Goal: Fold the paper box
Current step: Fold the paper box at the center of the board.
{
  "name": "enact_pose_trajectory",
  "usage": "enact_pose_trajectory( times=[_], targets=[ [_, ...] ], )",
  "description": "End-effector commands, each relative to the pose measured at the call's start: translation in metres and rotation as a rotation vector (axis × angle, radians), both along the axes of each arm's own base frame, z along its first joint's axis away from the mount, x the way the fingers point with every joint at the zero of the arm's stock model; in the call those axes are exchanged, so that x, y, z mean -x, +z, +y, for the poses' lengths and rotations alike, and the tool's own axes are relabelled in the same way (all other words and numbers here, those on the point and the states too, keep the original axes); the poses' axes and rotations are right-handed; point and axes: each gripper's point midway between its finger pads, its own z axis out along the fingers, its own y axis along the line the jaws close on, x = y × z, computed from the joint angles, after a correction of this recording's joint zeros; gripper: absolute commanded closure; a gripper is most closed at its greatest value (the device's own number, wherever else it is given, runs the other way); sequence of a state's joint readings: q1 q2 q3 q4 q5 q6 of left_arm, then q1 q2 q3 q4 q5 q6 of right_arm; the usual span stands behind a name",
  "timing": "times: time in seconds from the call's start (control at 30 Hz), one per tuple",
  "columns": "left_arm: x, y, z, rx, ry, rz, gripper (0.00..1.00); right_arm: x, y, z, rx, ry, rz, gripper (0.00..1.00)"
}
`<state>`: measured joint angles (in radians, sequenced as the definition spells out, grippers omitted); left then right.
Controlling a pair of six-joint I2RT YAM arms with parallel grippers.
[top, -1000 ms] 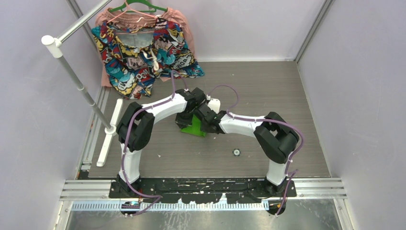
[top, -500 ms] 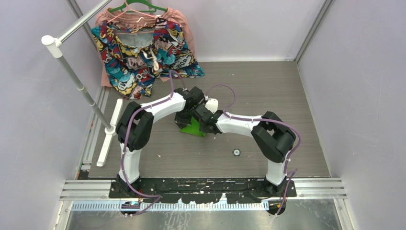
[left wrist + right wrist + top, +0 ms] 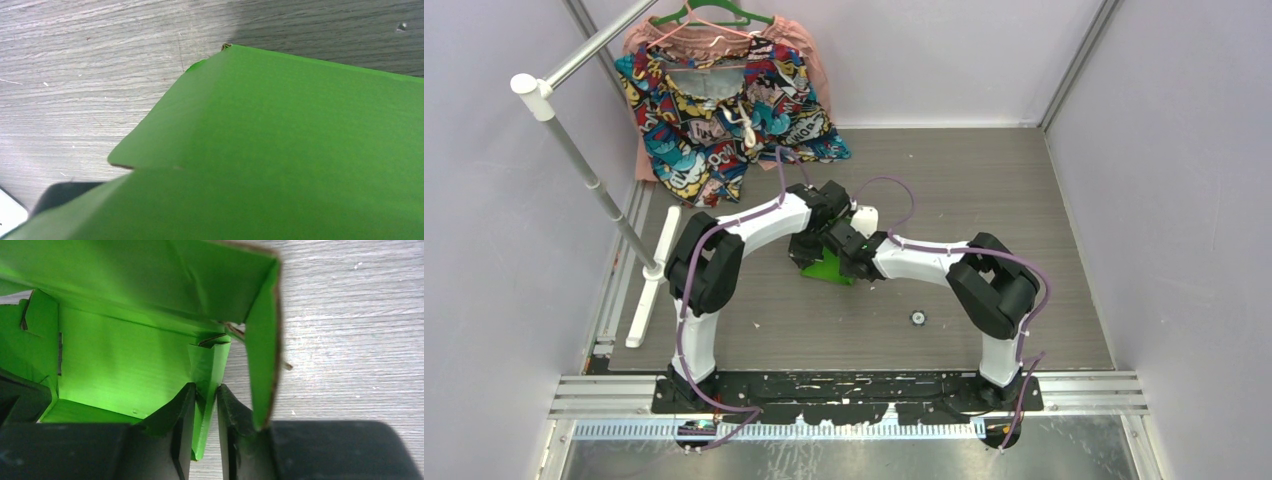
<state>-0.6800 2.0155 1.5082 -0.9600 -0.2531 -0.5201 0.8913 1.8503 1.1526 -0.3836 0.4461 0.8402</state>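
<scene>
Half-formed paper box (image 3: pixel 827 266) on surface (image 3: pixel 984 180), near hung garment (image 3: pixel 724 110): walls raised, end flaps open. Right tool (image 3: pixel 206 391) pinches inner tab; left tool (image 3: pixel 808 247) pressed together, grip unclear. Tucking and closing apparently remain.

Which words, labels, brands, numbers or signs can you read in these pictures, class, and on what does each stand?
Patterned garment: comic-style lettering in the print, too small and blurred to read.
Paper box: plain green card, no print on the faces shown in either wrist view.
Table: no readable text or sign.
So nothing here can be quoted with confidence.
</scene>
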Motion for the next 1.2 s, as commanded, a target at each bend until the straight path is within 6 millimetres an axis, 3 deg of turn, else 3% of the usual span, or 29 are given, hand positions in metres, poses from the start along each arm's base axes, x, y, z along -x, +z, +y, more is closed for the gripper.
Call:
enact_pose_trajectory(
  times=[0.0, 0.2, 0.33, 0.4, 0.47, 0.77, 0.8, 0.87, 0.93, 1.17],
  targets=[
    [0.012, -0.005, -0.007, 0.006, 0.001, 0.013, 0.99, 0.028, -0.030, -0.018, 0.152, 0.086, 0.115, 0.70],
    [0.011, -0.005, -0.007, 0.007, 0.013, 0.004, 0.97, 0.036, -0.031, -0.015, 0.144, 0.102, 0.121, 0.64],
    [0.011, -0.006, -0.008, 0.012, 0.013, 0.006, 0.97, 0.037, -0.030, -0.017, 0.152, 0.098, 0.117, 0.74],
    [0.012, -0.005, -0.008, 0.014, 0.012, 0.005, 0.97, 0.036, -0.029, -0.017, 0.155, 0.098, 0.116, 0.91],
    [0.012, -0.005, -0.007, 0.014, 0.012, 0.005, 0.97, 0.035, -0.029, -0.016, 0.156, 0.097, 0.116, 0.99],
    [0.012, 0.001, -0.006, 0.016, 0.014, -0.006, 0.98, 0.034, -0.025, -0.017, 0.162, 0.099, 0.105, 0.99],
    [0.012, 0.000, -0.006, 0.017, 0.015, -0.005, 0.98, 0.034, -0.024, -0.016, 0.163, 0.102, 0.108, 0.96],
    [0.012, 0.000, -0.006, 0.019, 0.014, -0.005, 0.98, 0.033, -0.022, -0.017, 0.172, 0.105, 0.109, 0.67],
    [0.012, 0.000, -0.006, 0.018, 0.015, -0.007, 0.98, 0.031, -0.019, -0.018, 0.173, 0.102, 0.098, 0.53],
    [0.013, 0.000, -0.006, 0.020, 0.016, -0.005, 0.99, 0.026, -0.009, -0.018, 0.177, 0.089, 0.069, 0.49]
  ],
)
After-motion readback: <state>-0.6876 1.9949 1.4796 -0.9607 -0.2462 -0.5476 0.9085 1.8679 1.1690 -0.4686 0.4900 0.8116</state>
